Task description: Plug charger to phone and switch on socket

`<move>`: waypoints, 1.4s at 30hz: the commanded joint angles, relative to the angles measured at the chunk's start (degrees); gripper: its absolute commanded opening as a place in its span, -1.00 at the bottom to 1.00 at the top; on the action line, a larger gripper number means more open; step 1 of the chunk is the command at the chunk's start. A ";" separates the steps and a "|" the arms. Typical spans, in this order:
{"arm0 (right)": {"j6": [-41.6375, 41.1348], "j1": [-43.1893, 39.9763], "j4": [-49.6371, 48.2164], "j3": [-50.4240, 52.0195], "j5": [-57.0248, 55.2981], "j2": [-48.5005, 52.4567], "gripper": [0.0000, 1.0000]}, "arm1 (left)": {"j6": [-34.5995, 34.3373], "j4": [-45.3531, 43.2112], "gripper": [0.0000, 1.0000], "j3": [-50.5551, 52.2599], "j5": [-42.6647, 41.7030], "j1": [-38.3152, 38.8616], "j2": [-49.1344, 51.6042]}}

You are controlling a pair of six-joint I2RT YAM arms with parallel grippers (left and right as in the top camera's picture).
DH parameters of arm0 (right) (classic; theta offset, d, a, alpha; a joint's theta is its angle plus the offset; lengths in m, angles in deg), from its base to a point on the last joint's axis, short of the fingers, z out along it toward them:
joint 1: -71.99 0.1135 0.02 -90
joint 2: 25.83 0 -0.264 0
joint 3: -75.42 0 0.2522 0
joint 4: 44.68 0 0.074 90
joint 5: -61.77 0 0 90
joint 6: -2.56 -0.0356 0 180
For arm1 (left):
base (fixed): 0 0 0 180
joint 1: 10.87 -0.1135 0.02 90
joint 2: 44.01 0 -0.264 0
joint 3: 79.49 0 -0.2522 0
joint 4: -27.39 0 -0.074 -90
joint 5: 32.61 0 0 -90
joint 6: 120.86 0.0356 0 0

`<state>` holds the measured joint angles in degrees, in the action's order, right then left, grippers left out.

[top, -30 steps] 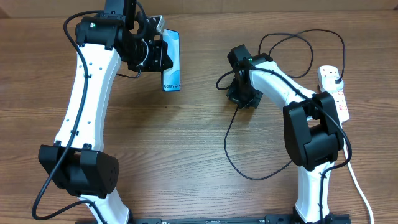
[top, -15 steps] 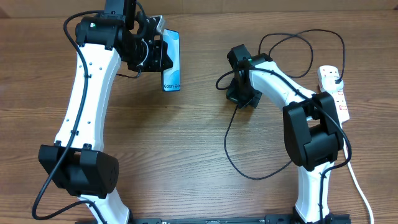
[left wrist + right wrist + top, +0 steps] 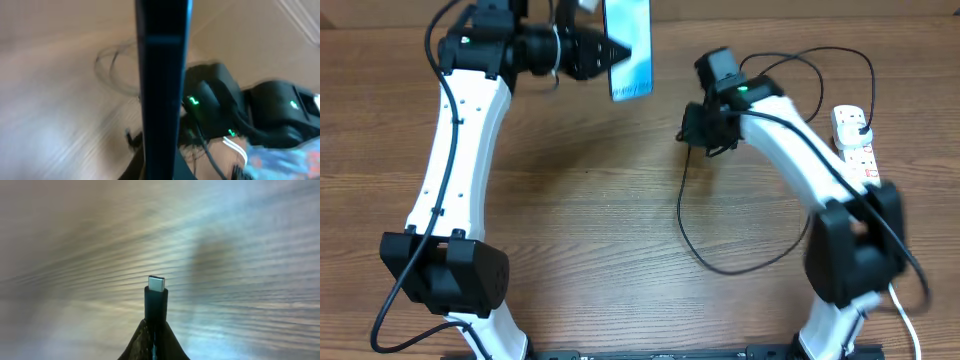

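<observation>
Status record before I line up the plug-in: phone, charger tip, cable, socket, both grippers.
phone: clamped in left gripper, screen facing overhead camera
charger tip: bare, protruding from right gripper, apart from phone
cable: loops over table
socket: table's right edge; switch state unreadable
left gripper: shut
right gripper: shut

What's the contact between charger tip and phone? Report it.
Apart. The overhead view shows bare table between the phone and the right end effector holding the charger; the right wrist view shows its tip free.
</observation>
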<state>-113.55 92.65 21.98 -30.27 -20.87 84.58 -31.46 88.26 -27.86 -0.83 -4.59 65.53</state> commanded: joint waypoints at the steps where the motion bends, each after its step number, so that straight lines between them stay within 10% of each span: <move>1: 7.43 -0.09 0.31 -0.83 7.78 -9.49 -0.93 | -11.65 -11.45 -0.92 -0.90 -14.58 -3.19 -0.42; 11: 11.43 4.81 2.54 -0.83 10.91 -22.03 -0.93 | -17.40 -20.24 -0.92 -0.90 -18.49 -4.00 -0.42; 23: 10.95 14.60 2.75 -0.83 3.32 -25.55 -0.93 | -1.44 -0.50 -0.92 -0.90 -10.95 -1.57 -0.42; 42: 10.88 15.13 3.48 -0.79 0.20 -25.44 -0.93 | 0.83 5.05 -0.92 -0.90 -14.75 1.68 -0.42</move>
<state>-103.02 107.38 25.68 -30.29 -19.74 60.88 -32.34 93.51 -27.79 -12.43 -3.32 65.55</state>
